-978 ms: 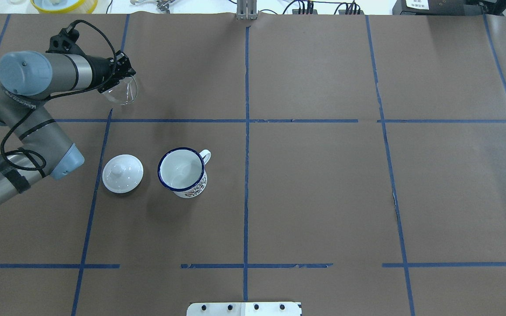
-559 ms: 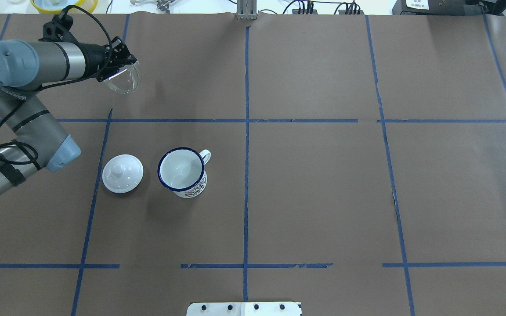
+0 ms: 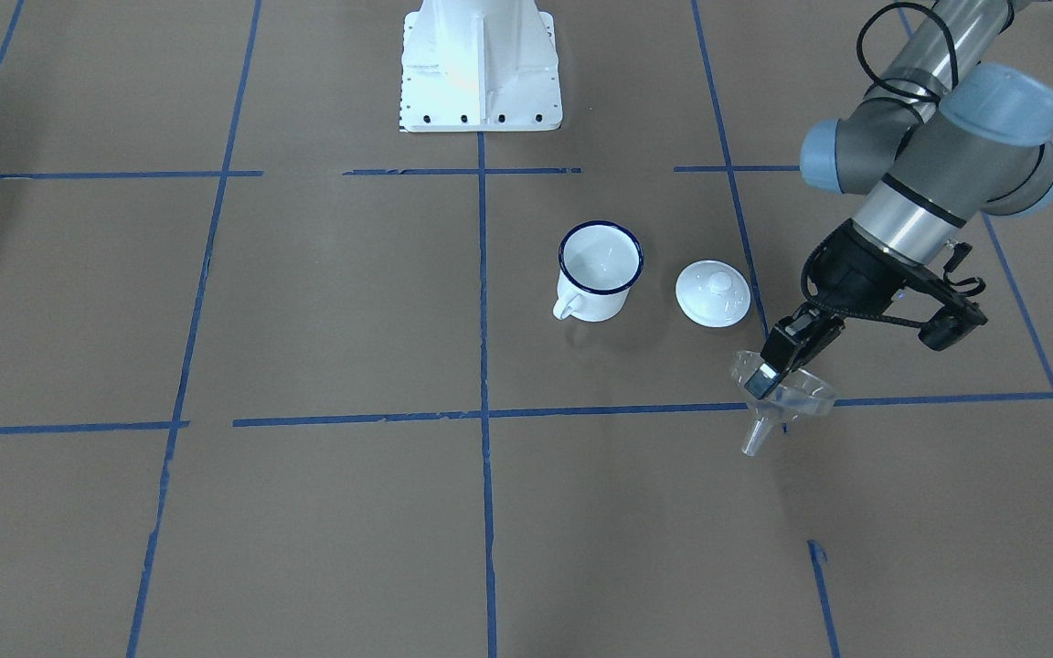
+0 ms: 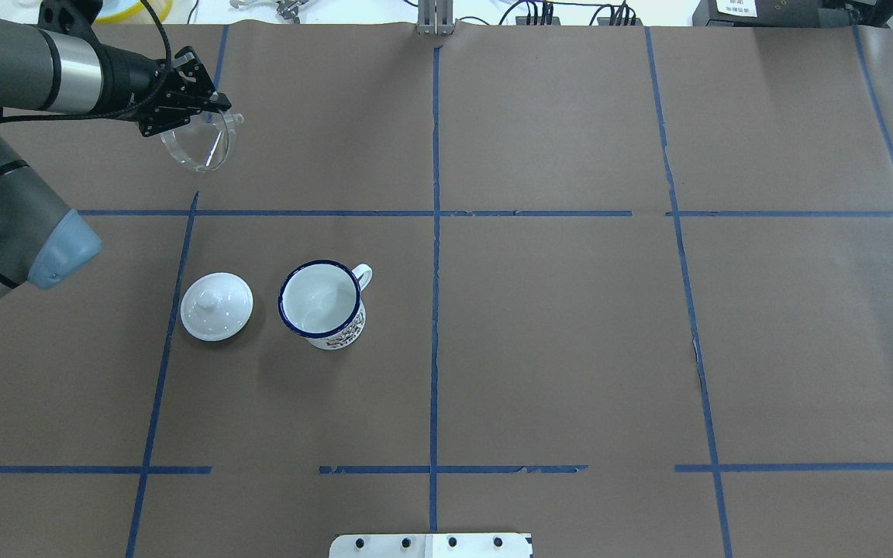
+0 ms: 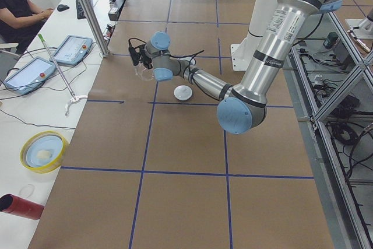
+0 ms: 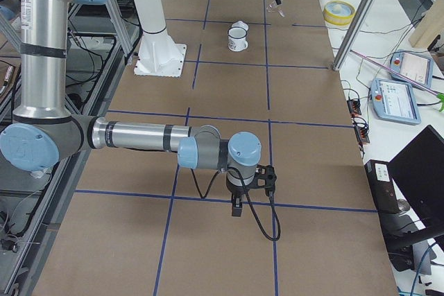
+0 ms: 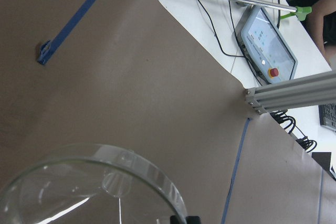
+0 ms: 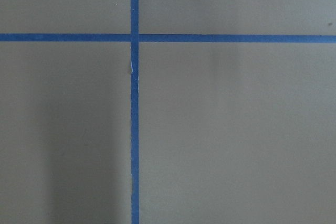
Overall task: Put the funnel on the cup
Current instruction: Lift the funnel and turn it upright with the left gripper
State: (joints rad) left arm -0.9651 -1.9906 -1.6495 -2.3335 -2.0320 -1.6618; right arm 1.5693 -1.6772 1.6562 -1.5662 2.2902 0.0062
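Note:
The clear plastic funnel (image 4: 200,144) hangs in the air at the far left of the table, pinched at its rim by my left gripper (image 4: 212,108). In the front-facing view the funnel (image 3: 782,395) points its spout down and sideways, clear of the paper, with the gripper (image 3: 767,368) on its rim. The left wrist view shows its round rim (image 7: 105,174) close up. The white cup (image 4: 321,303) with a blue rim stands upright and empty, nearer the robot and to the right of the funnel. My right gripper (image 6: 236,210) shows only in the exterior right view; it is open and empty.
A round white knobbed lid (image 4: 216,306) lies just left of the cup, also seen in the front-facing view (image 3: 713,293). Blue tape lines cross the brown paper table (image 4: 570,349). The robot base (image 3: 479,64) stands at the near edge.
My left arm has lifted and swung the funnel a little. The cup and the lid have not moved.

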